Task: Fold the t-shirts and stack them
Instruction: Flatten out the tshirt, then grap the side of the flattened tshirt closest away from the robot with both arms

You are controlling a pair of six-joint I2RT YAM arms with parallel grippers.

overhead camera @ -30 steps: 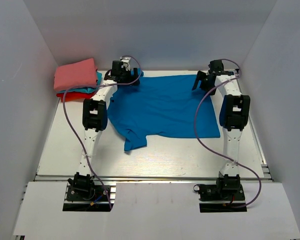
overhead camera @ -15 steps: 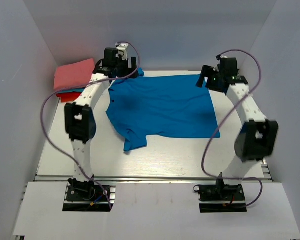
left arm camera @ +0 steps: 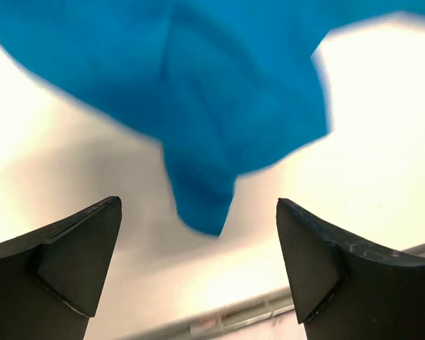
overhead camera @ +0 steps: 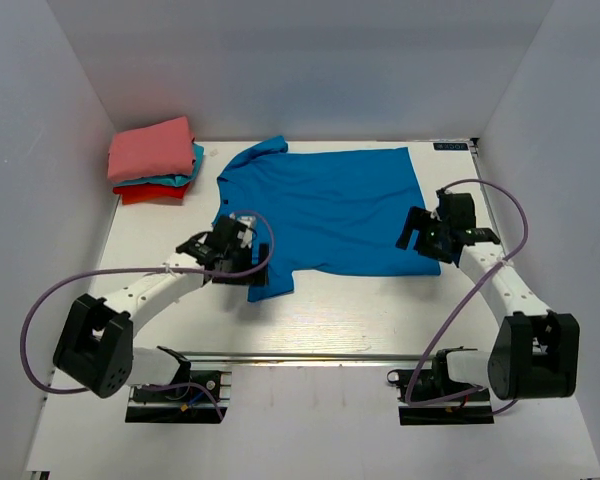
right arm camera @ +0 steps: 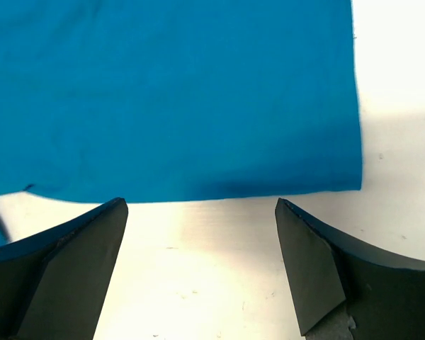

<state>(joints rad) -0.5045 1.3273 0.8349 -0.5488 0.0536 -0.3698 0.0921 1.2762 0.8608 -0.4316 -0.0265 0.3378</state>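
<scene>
Probably a robotics lab, white-walled booth [overhead camera: 300,70], pale table [overhead camera: 360,305], metal rail [overhead camera: 310,354]

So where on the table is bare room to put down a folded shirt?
Bare table lies between the blue shirt's near hem and the front rail. A narrower strip runs along its right side. The far-left corner is crowded by the pile.

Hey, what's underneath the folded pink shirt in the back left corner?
A teal shirt, then a red shirt at the bottom; only their edges show. The pink shirt covers the rest.
</scene>
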